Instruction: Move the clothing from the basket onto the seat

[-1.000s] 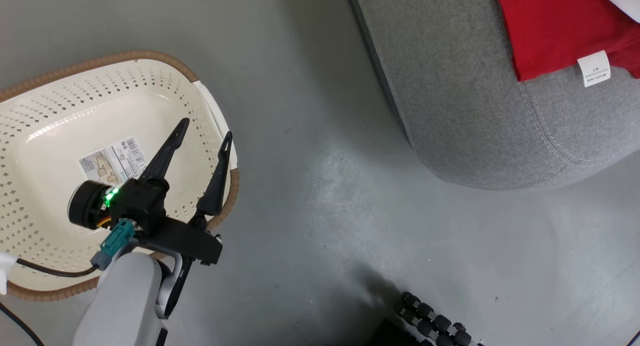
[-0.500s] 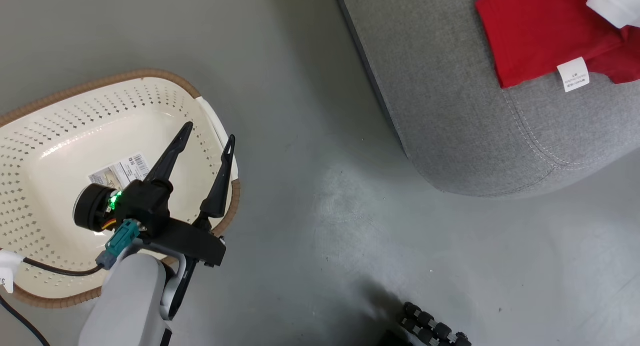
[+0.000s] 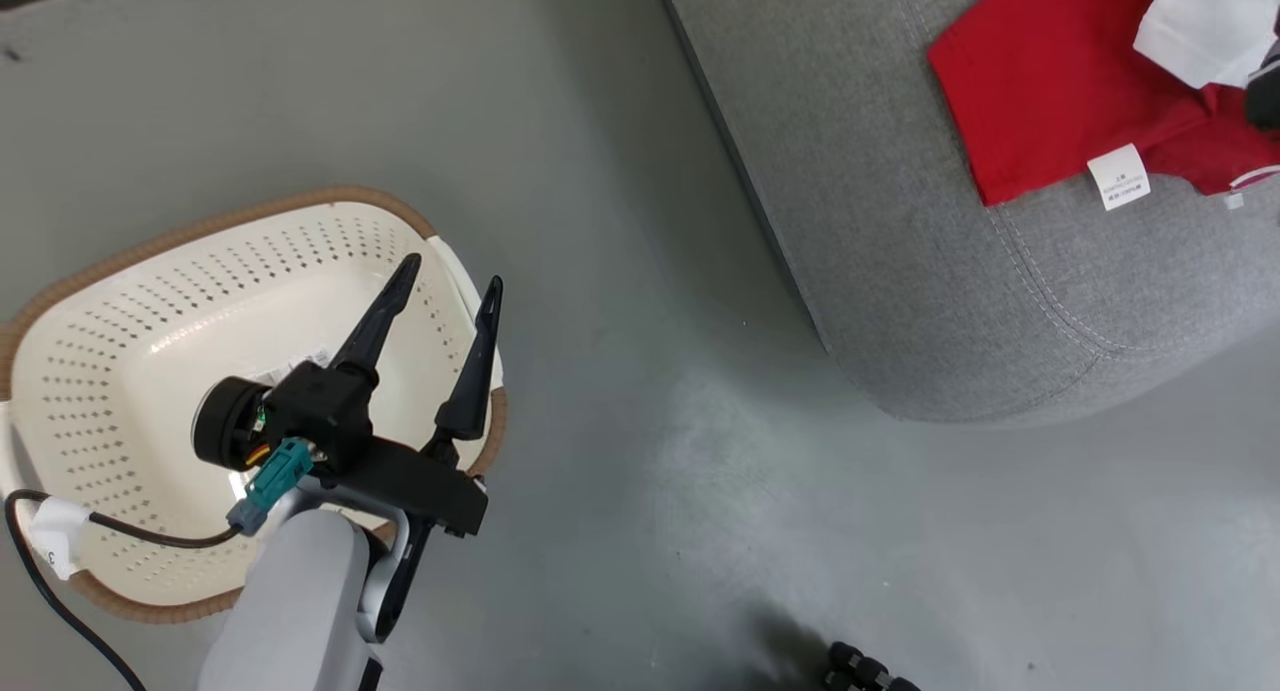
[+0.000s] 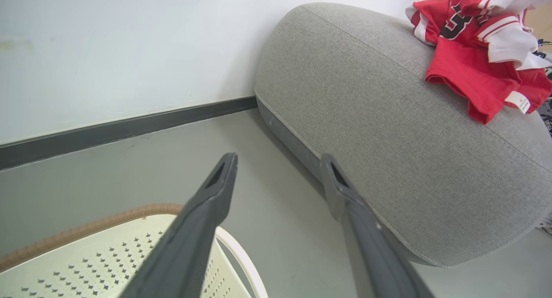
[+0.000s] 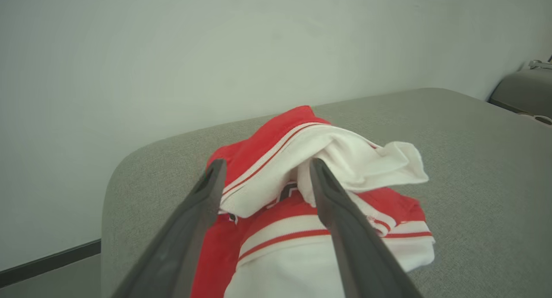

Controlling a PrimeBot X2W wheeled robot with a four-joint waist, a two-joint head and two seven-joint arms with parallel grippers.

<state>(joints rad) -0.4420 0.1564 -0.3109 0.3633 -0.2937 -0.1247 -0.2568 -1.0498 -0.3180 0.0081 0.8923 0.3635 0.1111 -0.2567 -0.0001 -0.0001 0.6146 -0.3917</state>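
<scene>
The cream basket [image 3: 150, 301] with a brown rim stands on the floor at the left, its bottom bare apart from a partly hidden label. My left gripper [image 3: 451, 275] hangs open over its right side, nothing between the fingers; it appears in its own wrist view as the left gripper [image 4: 279, 159] above the basket rim [image 4: 86, 229]. The red and white clothing [image 3: 1040, 101] lies in a heap on the grey seat [image 3: 900, 221], white tag [image 3: 1118, 176] showing. My right gripper [image 5: 267, 163] stands open over the clothing [image 5: 327, 160], its fingers astride a white fold.
Bare grey floor separates the basket from the seat [image 4: 388, 117]. A white wall with a dark baseboard [image 4: 129, 127] runs behind. Black rollers [image 3: 865, 671] sit at the bottom edge, a cable [image 3: 60, 531] trails from my left wrist, and another grey cushion [image 5: 522, 91] stands far right.
The head camera has shifted, so basket and seat sit lower in the picture. The left gripper keeps its open pose over the basket. A dark part now shows at the right edge by the clothing.
</scene>
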